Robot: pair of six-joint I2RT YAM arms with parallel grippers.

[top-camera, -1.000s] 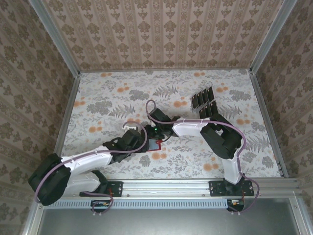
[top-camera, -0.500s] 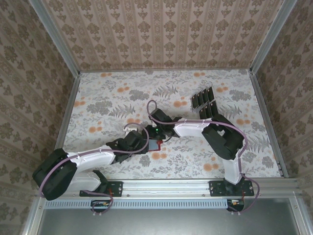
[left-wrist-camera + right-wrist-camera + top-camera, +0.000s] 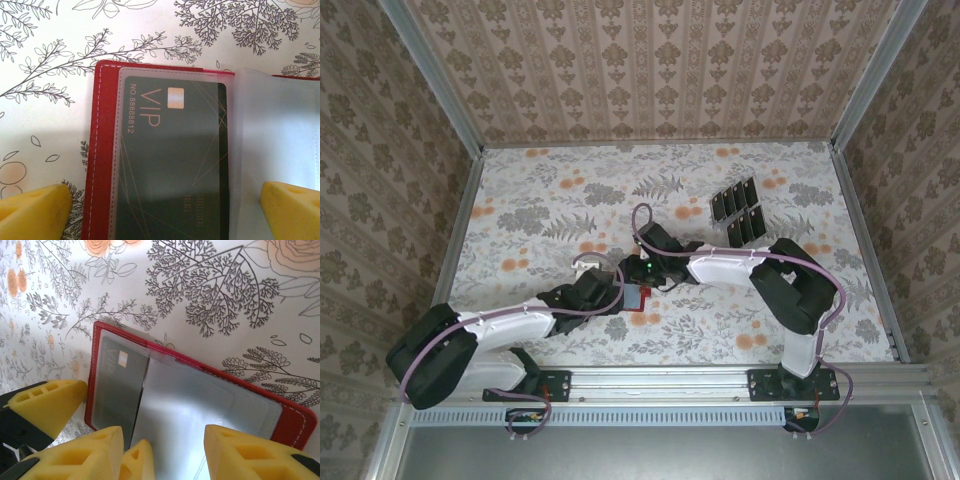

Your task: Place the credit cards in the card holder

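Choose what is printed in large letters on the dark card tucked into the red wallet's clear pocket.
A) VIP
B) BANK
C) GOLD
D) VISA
A: in the left wrist view, the dark card under the clear pocket of the open red card holder reads VIP, next to a small chip mark.

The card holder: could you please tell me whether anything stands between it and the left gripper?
Nothing visible does. The open left gripper hangs right over the opened card holder, its fingers straddling the page whose clear sleeve holds a credit card.
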